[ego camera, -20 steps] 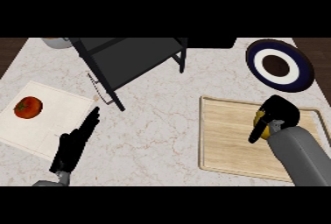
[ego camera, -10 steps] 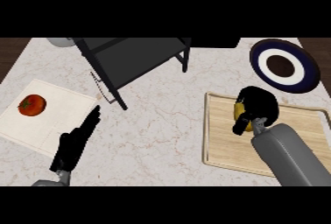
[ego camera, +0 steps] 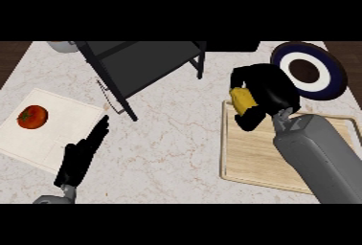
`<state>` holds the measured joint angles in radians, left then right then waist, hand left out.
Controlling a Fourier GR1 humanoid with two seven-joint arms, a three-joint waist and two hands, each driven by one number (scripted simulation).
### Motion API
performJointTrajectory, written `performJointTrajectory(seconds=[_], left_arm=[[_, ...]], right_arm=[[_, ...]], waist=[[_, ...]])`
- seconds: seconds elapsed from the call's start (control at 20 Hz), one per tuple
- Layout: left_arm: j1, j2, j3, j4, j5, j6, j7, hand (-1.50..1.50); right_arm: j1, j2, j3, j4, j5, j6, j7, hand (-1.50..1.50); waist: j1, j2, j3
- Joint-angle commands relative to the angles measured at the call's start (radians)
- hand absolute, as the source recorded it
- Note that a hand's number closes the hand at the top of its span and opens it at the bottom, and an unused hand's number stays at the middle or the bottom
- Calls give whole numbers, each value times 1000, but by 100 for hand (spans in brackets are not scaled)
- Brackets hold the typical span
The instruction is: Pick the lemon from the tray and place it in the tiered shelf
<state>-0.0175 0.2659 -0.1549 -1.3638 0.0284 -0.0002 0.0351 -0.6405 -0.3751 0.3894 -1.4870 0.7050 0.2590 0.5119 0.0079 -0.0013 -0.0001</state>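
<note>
- Head view: right hand (ego camera: 272, 91) is curled round the lemon (ego camera: 244, 100); fingers wrap it and only its yellow left side shows.
- Lemon sits in that hand, over the top-left corner of the tray (ego camera: 247, 160), on the edge nearest the shelf (ego camera: 141, 60). It looks lifted off the wood, but height can't be told for sure.
- Forearm crosses the tray from the lower right, so the hand leads toward the shelf. I read this as the carry step: pick done, placing not yet.
- Shelf stands up-left of the lemon, a strip of bare counter (ego camera: 176, 153) between them. Its dark tier faces the hand, so the way in looks open.
- Left hand (ego camera: 79, 160) lies flat, fingers straight, at lower left beside the mat (ego camera: 60, 131), holding nothing; parked out of the way.
- Tomato (ego camera: 32, 116) on the mat and the plate (ego camera: 338, 76) behind the right hand are off the path.
- Risk, my guess: clipping the shelf's front leg or frame going in.
</note>
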Motion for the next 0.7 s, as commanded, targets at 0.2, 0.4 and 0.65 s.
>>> performJointTrajectory(seconds=[0.2,0.4,0.65], left_arm=[[0,-15,-4,1,-25,15,-1,0],[-15,-24,10,3,-41,24,11,0],[-38,-60,-14,-10,-56,26,55,0]], right_arm=[[-201,92,-218,-78,-129,-39,31,150],[-322,155,-233,61,-78,-74,31,150],[-511,135,-309,333,-45,-105,-65,150]], waist=[[1,1,0],[6,3,0],[17,6,0]])
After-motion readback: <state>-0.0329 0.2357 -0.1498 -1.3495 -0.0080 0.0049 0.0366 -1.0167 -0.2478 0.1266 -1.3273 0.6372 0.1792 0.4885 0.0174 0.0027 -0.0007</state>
